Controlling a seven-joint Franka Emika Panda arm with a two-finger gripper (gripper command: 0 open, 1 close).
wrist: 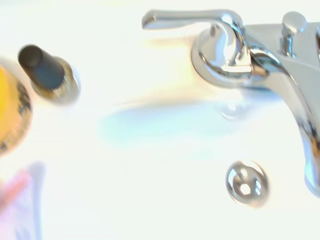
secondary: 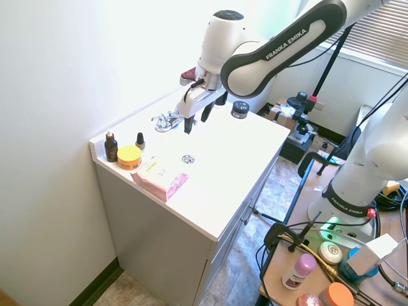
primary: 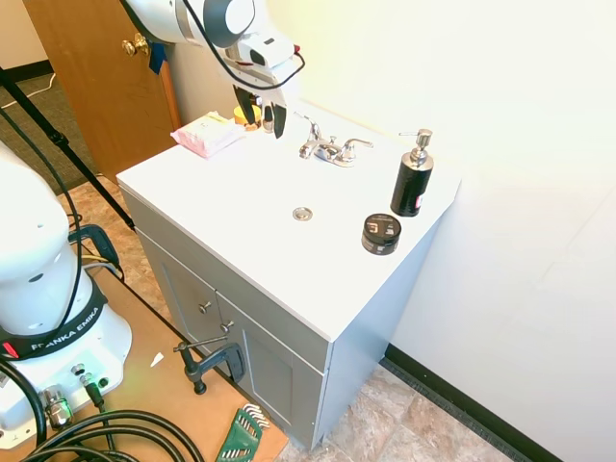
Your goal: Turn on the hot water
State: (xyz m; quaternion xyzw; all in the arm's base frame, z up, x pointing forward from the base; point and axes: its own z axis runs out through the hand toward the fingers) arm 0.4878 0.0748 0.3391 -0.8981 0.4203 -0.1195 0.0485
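A white counter [primary: 241, 207] with a shallow basin is shown, a chrome drain [primary: 302, 214] lying at the basin's middle. At the back edge a small two-handle chrome faucet [primary: 330, 150] is mounted; the hot water lever [primary: 312, 128], forming its end nearer the door, is seen slanting upward, and in the wrist view the same lever [wrist: 187, 20] is shown as a slim bar ending at a round base. The pincer [primary: 261, 114] is held just beside that lever, above the counter and apart from it; its two dark fingers are parted and nothing is gripped between them. In the second exterior view the pincer [secondary: 196, 116] is seen pointing down in front of the faucet [secondary: 167, 120]. Beyond the pincer, a pink-and-white packet [primary: 205, 134], a yellow-lidded jar [secondary: 129, 156] and two small dark dropper bottles [secondary: 111, 146] are grouped on the counter. At the faucet's far side a black pump bottle [primary: 412, 181] is placed upright, with a low black jar [primary: 381, 234] near it.
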